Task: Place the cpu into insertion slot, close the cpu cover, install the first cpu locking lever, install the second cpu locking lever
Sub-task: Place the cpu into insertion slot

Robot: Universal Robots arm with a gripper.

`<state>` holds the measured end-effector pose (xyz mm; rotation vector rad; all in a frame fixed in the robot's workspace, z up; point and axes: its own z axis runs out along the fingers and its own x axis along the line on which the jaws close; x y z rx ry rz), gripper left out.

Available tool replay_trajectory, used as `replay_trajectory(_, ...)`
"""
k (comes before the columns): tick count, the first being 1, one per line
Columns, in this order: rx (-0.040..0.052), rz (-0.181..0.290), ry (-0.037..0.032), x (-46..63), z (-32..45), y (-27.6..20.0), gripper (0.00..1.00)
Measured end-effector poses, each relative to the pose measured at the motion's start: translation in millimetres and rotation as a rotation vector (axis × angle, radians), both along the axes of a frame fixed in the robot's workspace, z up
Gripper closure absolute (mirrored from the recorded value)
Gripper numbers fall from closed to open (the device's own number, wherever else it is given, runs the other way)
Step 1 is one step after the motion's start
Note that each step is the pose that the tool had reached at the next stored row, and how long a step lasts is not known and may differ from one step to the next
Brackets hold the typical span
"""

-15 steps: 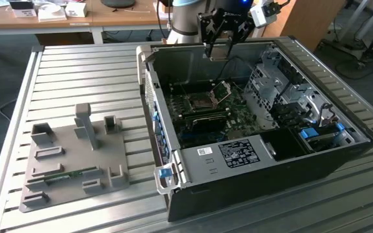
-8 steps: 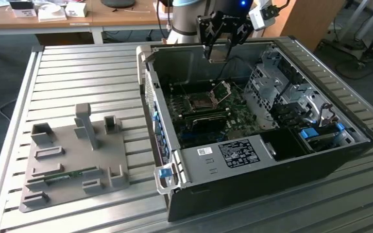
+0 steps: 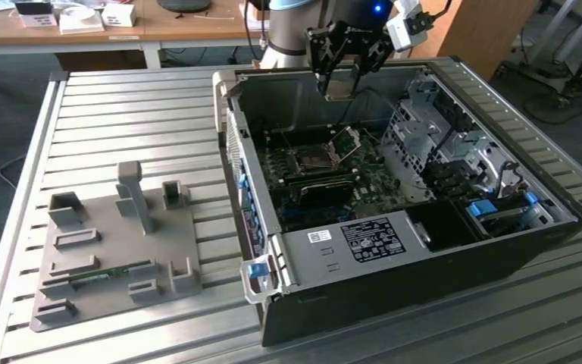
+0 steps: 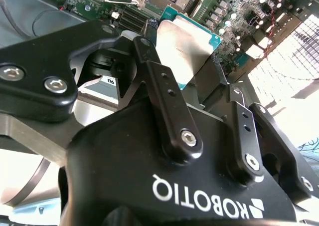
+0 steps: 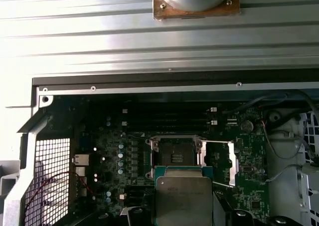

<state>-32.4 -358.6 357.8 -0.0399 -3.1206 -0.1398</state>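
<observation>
My gripper hangs over the open computer case, near its back wall, shut on the cpu. The cpu is a flat square chip with a silver-grey top on a green edge, held by its sides between the black fingers. In the first wrist view the cpu is beside the insertion slot and still well above the green motherboard. The insertion slot lies bare with its dark pin field showing. The cpu cover stands tilted up on the slot's side toward the exterior view's right.
A grey fixture plate with upright holders and a memory stick lies on the slatted metal table at the exterior view's left. Drive bays and cables fill the case's right side. A wooden desk stands behind.
</observation>
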Motion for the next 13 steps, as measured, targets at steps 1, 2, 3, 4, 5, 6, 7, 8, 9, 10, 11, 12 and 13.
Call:
replay_trajectory(1, 0.0001, 0.000, -0.0001, 0.0, 0.0, 0.0, 0.46)
replay_trajectory(2, 0.0001, 0.000, -0.0001, 0.0, -0.1, 0.0, 0.46)
replay_trajectory(3, 0.0001, 0.000, -0.0001, 0.0, -0.1, 0.0, 0.46)
replay_trajectory(4, 0.0001, 0.000, -0.0001, 0.0, -0.1, 0.0, 0.46)
replay_trajectory(5, 0.0001, 0.000, -0.0001, 0.0, -0.2, 0.0, 0.46)
replay_trajectory(6, 0.0003, 0.000, -0.0001, 0.0, -0.4, 0.0, 0.46)
replay_trajectory(7, 0.0006, 0.000, -0.0002, 0.0, -0.7, 0.0, 0.46)
replay_trajectory(8, 0.0006, 0.000, -0.0002, 0.0, -1.0, 0.0, 0.46)
replay_trajectory(9, 0.0005, 0.000, -0.0001, 0.0, -1.3, 0.0, 0.46)
replay_trajectory(10, 0.0005, 0.000, -0.0001, 0.0, -1.7, 0.0, 0.46)
replay_trajectory(11, 0.0005, 0.000, -0.0001, 0.0, -2.1, 0.0, 0.46)
replay_trajectory(12, 0.0005, 0.000, -0.0001, 0.0, -2.5, 0.0, 0.46)
replay_trajectory(13, 0.0004, 0.000, -0.0001, 0.0, -2.6, 0.0, 0.46)
